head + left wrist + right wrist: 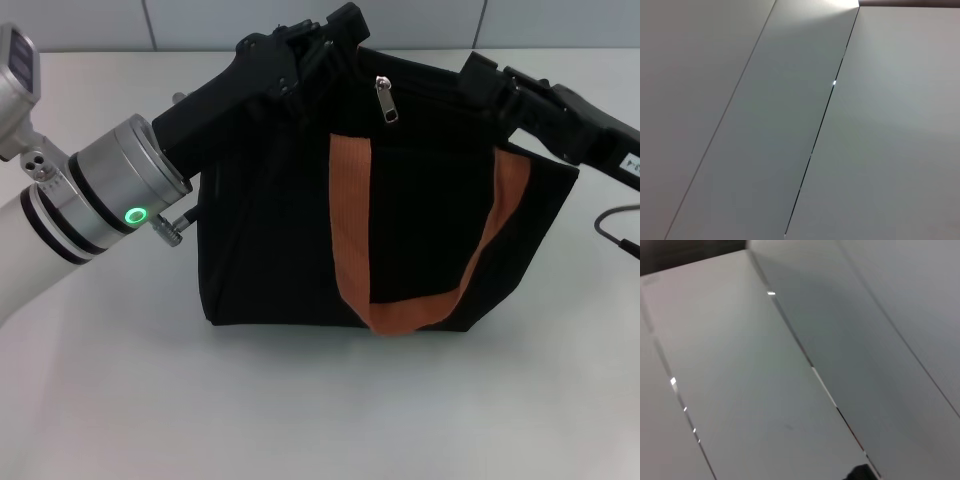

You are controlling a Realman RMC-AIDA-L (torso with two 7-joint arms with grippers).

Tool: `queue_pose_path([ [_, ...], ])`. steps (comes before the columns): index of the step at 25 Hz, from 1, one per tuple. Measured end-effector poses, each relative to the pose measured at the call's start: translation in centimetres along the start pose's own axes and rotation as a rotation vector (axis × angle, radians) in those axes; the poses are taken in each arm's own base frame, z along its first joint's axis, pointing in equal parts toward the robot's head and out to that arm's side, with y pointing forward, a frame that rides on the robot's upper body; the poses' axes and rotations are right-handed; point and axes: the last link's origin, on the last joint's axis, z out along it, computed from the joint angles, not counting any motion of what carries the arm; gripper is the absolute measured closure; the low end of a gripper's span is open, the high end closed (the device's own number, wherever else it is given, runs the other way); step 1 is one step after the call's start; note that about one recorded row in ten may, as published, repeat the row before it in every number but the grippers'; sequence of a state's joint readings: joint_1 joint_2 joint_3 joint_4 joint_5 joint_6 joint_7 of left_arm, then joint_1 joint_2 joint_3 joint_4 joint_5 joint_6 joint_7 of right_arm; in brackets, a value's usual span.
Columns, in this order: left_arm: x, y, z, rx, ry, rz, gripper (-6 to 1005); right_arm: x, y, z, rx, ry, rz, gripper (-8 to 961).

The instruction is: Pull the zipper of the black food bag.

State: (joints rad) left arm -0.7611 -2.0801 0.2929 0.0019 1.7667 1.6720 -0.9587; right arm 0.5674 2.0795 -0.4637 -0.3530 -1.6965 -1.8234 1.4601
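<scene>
The black food bag (270, 230) stands upright on the white table in the head view, with an orange-brown strap (350, 220) looping down its front. The silver zipper pull (385, 101) hangs at the middle of the bag's top edge. My left gripper (338, 30) is at the bag's top left corner, to the left of the pull. My right gripper (480, 75) is at the bag's top right corner, to the right of the pull. Neither wrist view shows the bag or the zipper.
The white table (300, 400) stretches in front of the bag. A black cable (615, 235) lies at the right edge. Both wrist views show only pale grey panels with thin seams (815, 145) (805, 352).
</scene>
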Motion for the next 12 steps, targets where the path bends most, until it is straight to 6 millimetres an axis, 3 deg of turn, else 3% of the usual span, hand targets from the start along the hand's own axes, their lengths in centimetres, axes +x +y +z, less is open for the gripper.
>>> queue_pose_path([
  [12,0.0,0.1,0.3,-0.008,-0.004,-0.001,982,1.2,0.2,1.3,-0.029,0.062,0.097,619],
])
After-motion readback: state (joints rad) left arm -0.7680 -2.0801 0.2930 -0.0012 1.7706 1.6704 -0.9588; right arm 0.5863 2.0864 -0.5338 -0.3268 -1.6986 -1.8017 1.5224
